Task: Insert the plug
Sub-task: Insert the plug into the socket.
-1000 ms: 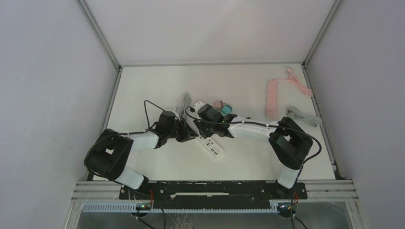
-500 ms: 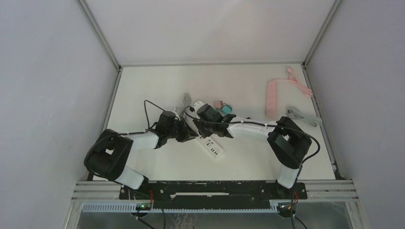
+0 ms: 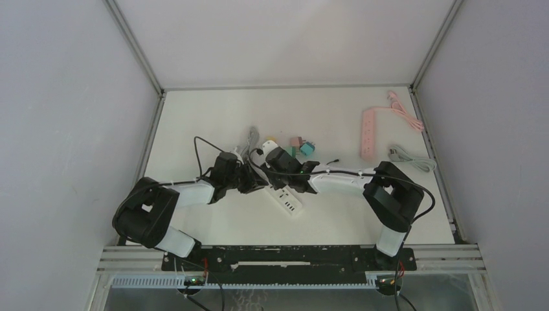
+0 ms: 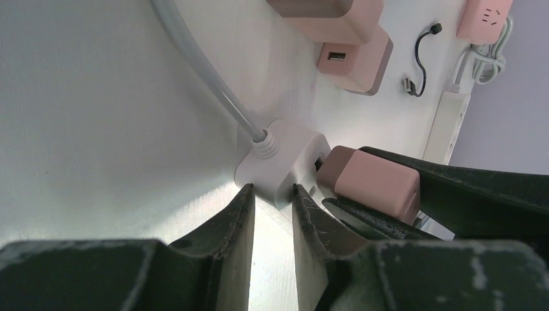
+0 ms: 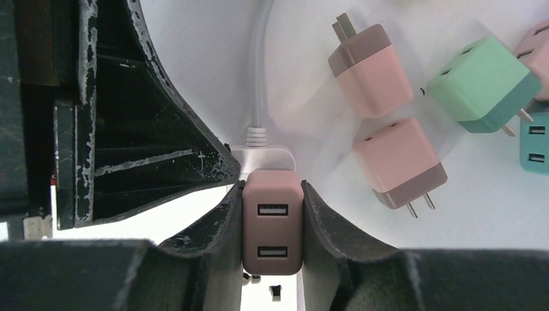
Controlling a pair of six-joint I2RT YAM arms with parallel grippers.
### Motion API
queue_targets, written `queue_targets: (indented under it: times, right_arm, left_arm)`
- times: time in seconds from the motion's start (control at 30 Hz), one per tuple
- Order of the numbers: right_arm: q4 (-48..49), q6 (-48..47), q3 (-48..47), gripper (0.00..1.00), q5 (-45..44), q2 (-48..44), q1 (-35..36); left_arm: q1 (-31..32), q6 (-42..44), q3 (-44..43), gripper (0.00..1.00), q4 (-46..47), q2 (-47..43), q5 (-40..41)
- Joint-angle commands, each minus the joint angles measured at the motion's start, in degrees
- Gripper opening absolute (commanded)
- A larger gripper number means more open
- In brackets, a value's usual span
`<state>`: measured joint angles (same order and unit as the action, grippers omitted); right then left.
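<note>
The white power strip (image 3: 287,199) lies slanted at the table's middle, and its grey cord (image 4: 201,65) runs away from it. My left gripper (image 3: 251,181) is shut on the strip's cord end (image 4: 280,159), with one fingertip (image 4: 246,197) on each side of it. My right gripper (image 3: 277,163) is shut on a dusky pink USB charger plug (image 5: 272,220) and holds it upright over the strip's cord end. The strip's socket holes (image 5: 277,293) show just below the plug. Its prongs are hidden. The plug also shows in the left wrist view (image 4: 379,181).
Loose pink (image 5: 372,68), green (image 5: 482,84) and teal (image 5: 536,142) charger plugs lie just right of the strip. A pink power strip (image 3: 369,133) with its cord, a coiled grey cable (image 3: 411,159) and a short black cable (image 3: 332,162) lie at the back right.
My right gripper has stayed in place with the plug, over the strip's cord end. My left gripper has stayed on the strip.
</note>
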<state>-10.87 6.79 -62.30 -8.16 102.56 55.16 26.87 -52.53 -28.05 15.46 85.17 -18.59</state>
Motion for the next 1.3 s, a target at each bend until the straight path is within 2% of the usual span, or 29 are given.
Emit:
queue_targets:
  times: [0.0,0.3,0.6,0.8,0.97,1.13,1.27]
  right_arm:
    - [-11.18,5.19,10.66,0.00,6.40,2.97,1.91]
    - [-11.68,7.72,11.70,0.00,8.79,4.31,1.12]
    - [-18.05,4.85,2.57,0.00,6.84,8.16,1.96]
    - [-20.15,6.56,4.71,0.00,5.81,7.31,2.09]
    - [-18.42,10.64,8.62,0.00,7.71,5.64,2.19]
    - [-16.73,14.02,8.69,0.00,11.97,6.24,0.26]
    - [-21.02,12.72,6.09,0.00,6.75,7.97,2.92]
  left_arm:
    - [0.18,1.82,2.21,0.30,-1.67,1.03,5.50]
    - [0.20,1.66,2.68,0.30,0.62,2.04,5.48]
    - [0.23,3.33,2.90,0.30,1.50,2.36,6.52]
    - [0.20,3.05,3.47,0.30,4.22,4.26,5.37]
    - [0.13,2.26,4.76,0.30,6.50,4.56,4.42]
    - [0.17,1.67,5.80,0.30,7.94,3.98,4.03]
    - [0.27,1.39,6.23,0.30,8.48,3.51,3.90]
